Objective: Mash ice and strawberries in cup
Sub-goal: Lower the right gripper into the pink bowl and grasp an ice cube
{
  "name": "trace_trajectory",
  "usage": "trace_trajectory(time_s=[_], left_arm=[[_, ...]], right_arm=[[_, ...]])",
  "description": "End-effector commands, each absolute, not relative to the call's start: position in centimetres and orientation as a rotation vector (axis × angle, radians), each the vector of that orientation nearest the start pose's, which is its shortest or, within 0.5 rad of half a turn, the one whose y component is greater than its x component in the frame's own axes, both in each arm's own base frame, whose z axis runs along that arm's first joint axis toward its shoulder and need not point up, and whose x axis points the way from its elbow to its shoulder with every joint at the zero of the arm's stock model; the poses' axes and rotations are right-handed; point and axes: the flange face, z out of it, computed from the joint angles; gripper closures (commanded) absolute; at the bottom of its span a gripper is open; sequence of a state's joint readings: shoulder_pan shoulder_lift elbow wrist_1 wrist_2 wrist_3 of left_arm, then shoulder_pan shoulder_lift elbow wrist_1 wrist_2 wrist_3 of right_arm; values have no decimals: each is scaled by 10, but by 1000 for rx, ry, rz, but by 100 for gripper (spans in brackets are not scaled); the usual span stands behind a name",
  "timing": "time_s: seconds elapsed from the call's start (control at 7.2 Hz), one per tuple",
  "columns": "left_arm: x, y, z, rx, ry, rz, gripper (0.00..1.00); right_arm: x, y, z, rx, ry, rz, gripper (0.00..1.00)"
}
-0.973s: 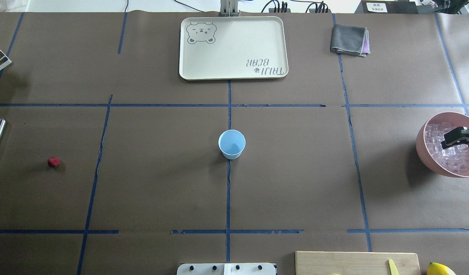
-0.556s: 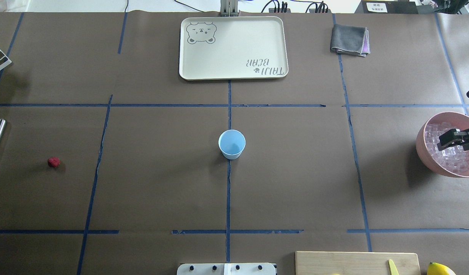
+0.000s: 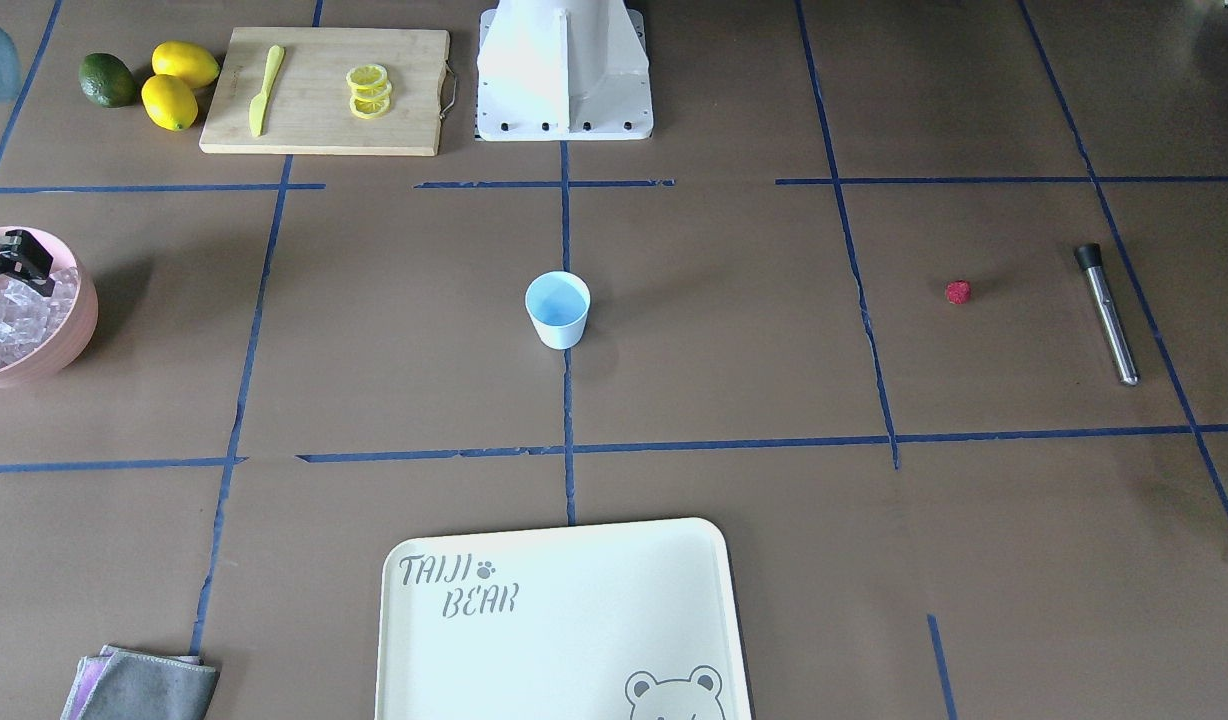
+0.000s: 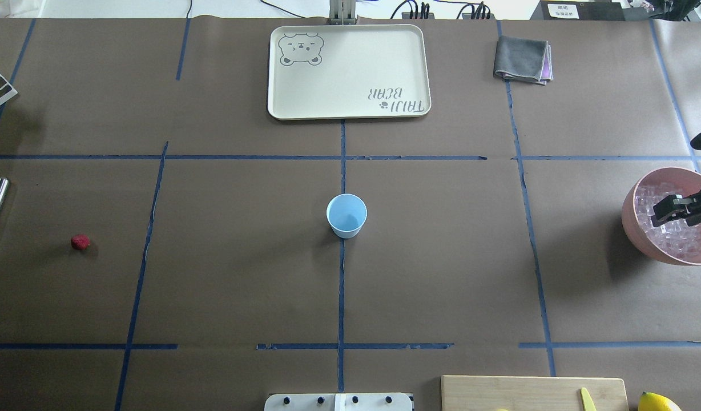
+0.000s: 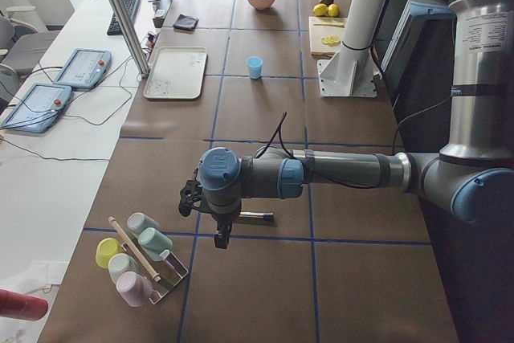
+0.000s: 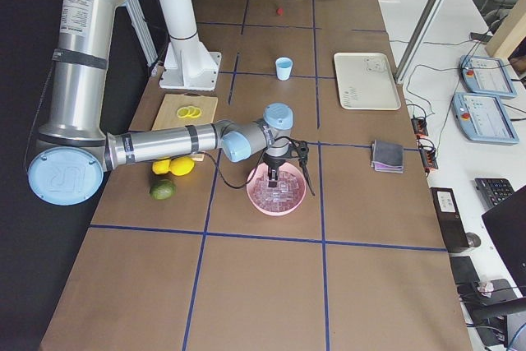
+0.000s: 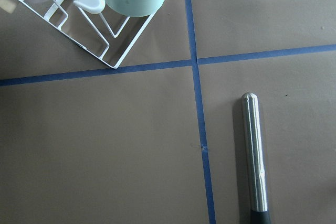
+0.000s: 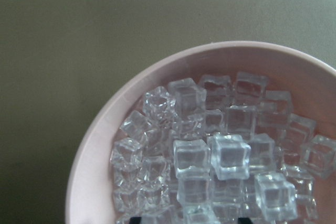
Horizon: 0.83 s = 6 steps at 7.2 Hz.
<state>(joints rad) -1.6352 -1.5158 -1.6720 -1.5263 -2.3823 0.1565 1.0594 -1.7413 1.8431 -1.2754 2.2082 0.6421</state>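
Pink bowl (image 4: 633, 235) of ice (image 4: 679, 238); right end effector (image 4: 665, 211) wide above, nearer cup (image 4: 346, 217) than before

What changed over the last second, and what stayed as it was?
The right gripper, jaws open and holding nothing, shifted slightly further in over the ice in the pink bowl, toward the cup's side. Nothing was taken hold of or let go. The cup, the strawberry and the bowl stayed where they were.
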Motion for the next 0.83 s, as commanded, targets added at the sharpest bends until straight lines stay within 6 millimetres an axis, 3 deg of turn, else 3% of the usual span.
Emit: trace_trajectory(time_s=[0.0, 0.28, 0.56, 0.69], left_arm=[[-92, -464, 636, 94, 806, 87, 0], [-92, -465, 634, 99, 804, 89, 0], [-94, -465, 633, 101, 802, 87, 0], [-93, -465, 633, 101, 804, 87, 0]], right_arm=[[-153, -421, 587, -39, -727, 0, 32], [-154, -420, 587, -41, -728, -2, 34], [-156, -420, 587, -43, -728, -6, 46], [-157, -419, 587, -42, -728, -10, 68]])
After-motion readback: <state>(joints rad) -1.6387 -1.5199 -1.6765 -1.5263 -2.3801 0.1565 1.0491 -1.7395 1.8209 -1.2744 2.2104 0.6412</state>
